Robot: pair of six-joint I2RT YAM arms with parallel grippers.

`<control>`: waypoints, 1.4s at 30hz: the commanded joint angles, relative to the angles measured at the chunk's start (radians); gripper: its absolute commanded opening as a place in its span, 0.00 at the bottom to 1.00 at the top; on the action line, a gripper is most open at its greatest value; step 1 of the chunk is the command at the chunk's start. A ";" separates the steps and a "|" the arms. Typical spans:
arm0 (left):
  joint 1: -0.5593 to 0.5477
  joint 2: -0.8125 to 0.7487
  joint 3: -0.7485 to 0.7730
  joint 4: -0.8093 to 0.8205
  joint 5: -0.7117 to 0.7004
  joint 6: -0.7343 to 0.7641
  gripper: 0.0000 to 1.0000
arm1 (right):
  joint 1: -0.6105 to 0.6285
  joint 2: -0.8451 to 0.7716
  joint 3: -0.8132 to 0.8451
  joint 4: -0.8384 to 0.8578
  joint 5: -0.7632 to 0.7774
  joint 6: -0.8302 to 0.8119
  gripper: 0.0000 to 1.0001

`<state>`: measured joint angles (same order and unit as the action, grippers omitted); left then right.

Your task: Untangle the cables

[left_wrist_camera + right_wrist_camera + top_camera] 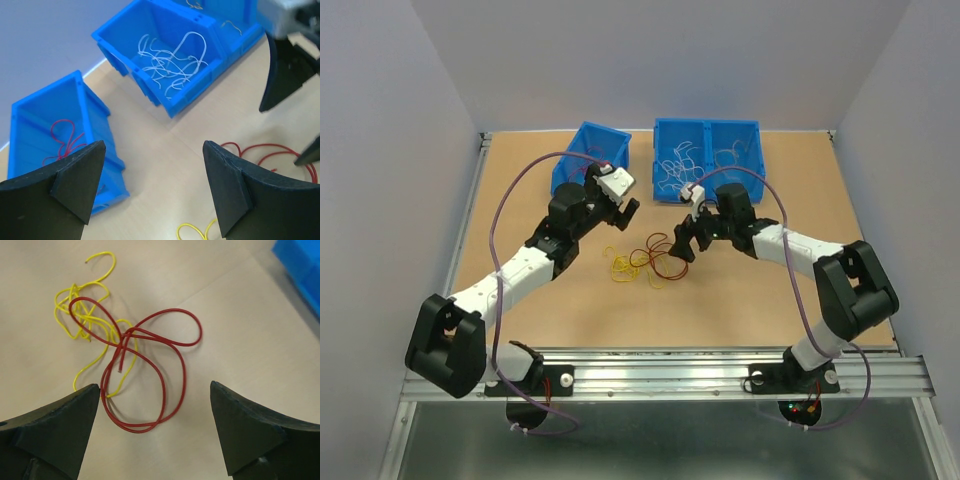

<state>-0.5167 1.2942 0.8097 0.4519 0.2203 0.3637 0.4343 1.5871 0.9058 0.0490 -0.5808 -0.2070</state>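
Observation:
The cables on the table are a small tangle of red and yellow wire (645,258) between the two grippers. In the right wrist view the red cable (150,365) loops over the yellow cable (85,310), and my right gripper (154,387) hangs open just above the red loop, holding nothing. My right gripper (688,240) sits at the tangle's right side. My left gripper (620,213) is up and to the left of the tangle, open and empty (154,150). Its view shows part of the red cable (260,150) and a yellow loop (192,231).
A blue double bin (708,125) at the back holds white cables (170,65). A tilted blue bin (570,172) at the back left holds a red cable (65,140). A corner of a blue bin (300,260) shows near the right gripper. A metal rail (670,365) runs along the near edge.

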 commanded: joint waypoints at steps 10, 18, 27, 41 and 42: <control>0.038 -0.047 -0.015 0.099 0.019 -0.049 0.91 | 0.106 0.181 0.203 0.002 -0.077 -0.131 1.00; 0.041 -0.050 -0.020 0.099 0.036 -0.046 0.91 | 0.118 0.286 0.297 -0.041 -0.036 -0.127 0.97; 0.041 -0.047 -0.018 0.099 0.043 -0.042 0.91 | 0.138 0.361 0.373 -0.201 -0.025 -0.176 0.80; 0.040 -0.041 -0.018 0.096 0.047 -0.039 0.91 | 0.146 0.327 0.412 -0.227 -0.105 -0.224 0.01; 0.041 -0.041 -0.018 0.097 0.050 -0.039 0.91 | 0.146 0.295 0.400 -0.195 -0.137 -0.223 0.01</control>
<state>-0.4820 1.2816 0.7940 0.4900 0.2550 0.3271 0.5709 1.9697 1.2694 -0.1921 -0.6155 -0.4084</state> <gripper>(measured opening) 0.903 0.050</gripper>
